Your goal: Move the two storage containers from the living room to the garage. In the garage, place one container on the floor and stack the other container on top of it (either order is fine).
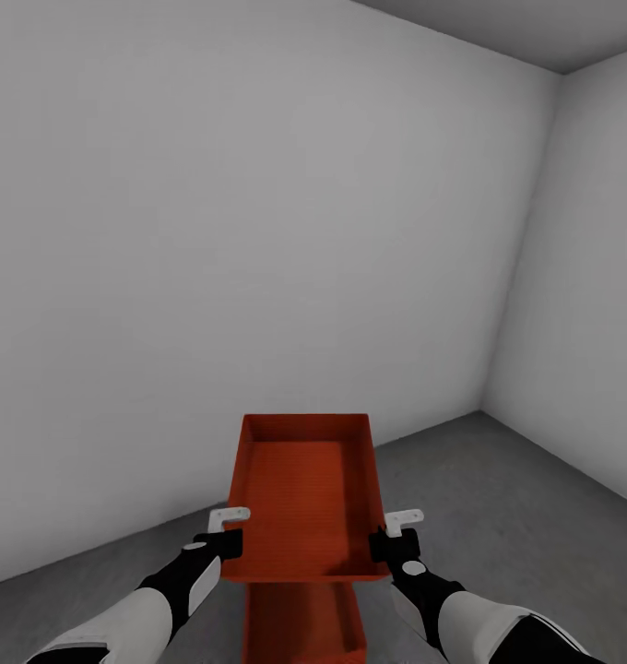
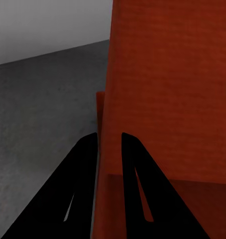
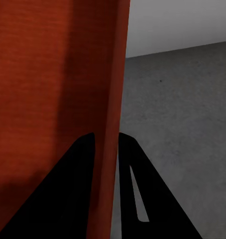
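Held container (image 1: 304, 498) above the second container (image 1: 302, 622) in the garage.

Its long axis runs away from the robot toward the pale grey wall (image 1: 212, 240), open side up. The left gripper (image 1: 229, 530) clamps its left wall, the right gripper (image 1: 396, 533) its right wall. The lower bin sits on the concrete floor (image 1: 498, 516), directly beneath, lengthwise alike.

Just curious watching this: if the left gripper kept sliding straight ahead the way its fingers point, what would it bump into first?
Probably the held container's own bottom: the left gripper clamps the upper container's side wall, so its inner finger would slide along it, then likely reach the bottom inside.
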Controlling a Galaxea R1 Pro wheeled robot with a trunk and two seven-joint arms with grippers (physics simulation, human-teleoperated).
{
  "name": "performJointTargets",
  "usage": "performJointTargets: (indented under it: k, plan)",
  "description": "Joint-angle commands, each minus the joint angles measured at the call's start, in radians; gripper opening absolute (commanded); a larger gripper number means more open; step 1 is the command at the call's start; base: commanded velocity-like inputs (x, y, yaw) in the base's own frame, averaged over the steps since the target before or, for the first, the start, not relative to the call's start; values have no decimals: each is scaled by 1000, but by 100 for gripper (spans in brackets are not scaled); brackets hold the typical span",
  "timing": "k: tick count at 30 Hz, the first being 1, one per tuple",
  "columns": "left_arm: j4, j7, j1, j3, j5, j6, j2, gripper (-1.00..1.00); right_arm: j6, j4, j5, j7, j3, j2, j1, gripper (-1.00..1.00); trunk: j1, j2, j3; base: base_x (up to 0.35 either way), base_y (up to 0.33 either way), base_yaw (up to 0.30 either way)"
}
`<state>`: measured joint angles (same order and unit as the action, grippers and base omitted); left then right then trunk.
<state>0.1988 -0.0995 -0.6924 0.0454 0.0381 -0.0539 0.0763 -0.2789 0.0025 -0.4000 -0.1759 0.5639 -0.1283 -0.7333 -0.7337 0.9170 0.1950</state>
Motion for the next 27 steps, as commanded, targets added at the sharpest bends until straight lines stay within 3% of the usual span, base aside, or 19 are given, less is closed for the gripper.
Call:
performJointTargets:
  k: [1,27]
  plan:
    - [14,-20,-1,64,31,74,0,-100,3,-1,10,4,-33,0,0,-100,0,1,3,0,0,0]
    - [14,-19,-1,64,31,74,0,-100,3,-1,12,6,-33,-1,0,-100,0,1,44,0,0,0]
